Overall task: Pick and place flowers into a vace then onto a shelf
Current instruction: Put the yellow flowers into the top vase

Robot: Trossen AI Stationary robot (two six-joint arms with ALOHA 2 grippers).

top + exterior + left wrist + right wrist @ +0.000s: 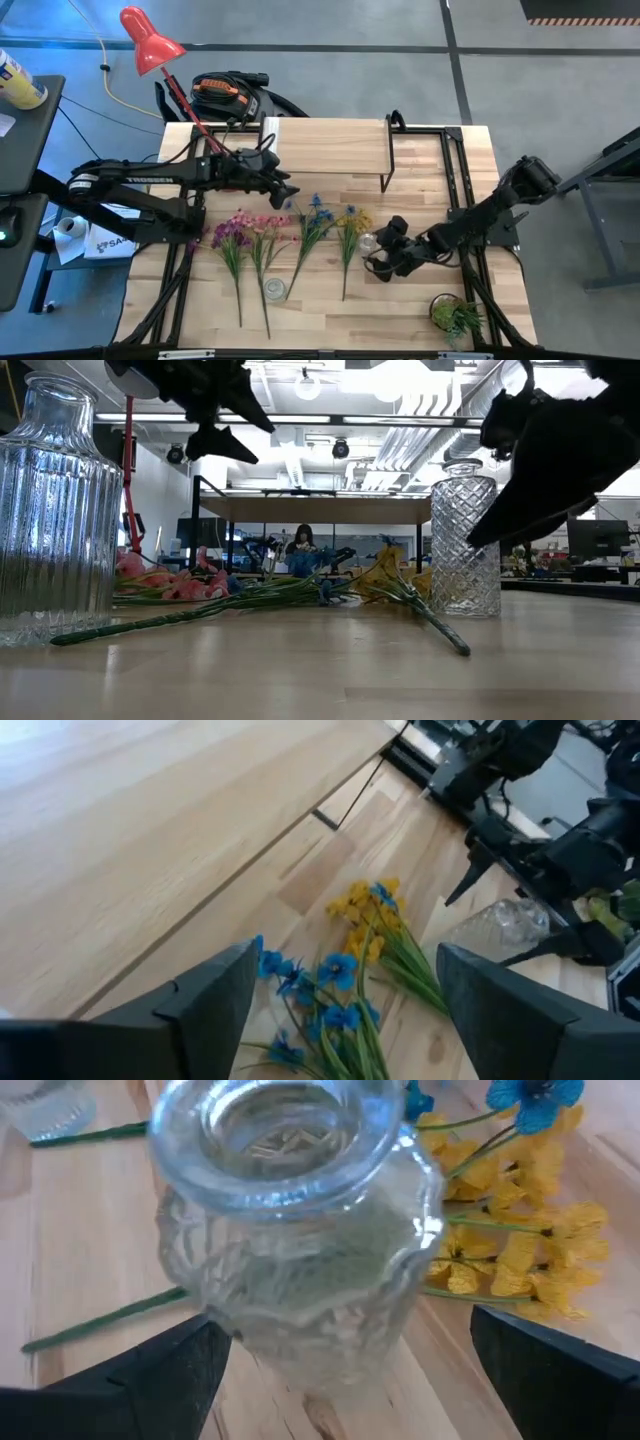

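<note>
Picking not begun: four flowers lie mid-table near the shelf; left gripper hovers spread and empty above the blooms, right gripper gapes empty around the cut-glass vase; next, lower and pinch one stem.

Reaching in from the left edge of the high view toward upper centre, left arm lying nearly level, left gripper hanging with fingers spread wide apart, nothing between them. Stretching diagonally from the right side down toward lower centre, right arm bending at the wrist, right gripper standing with jaws wide apart too.
</note>
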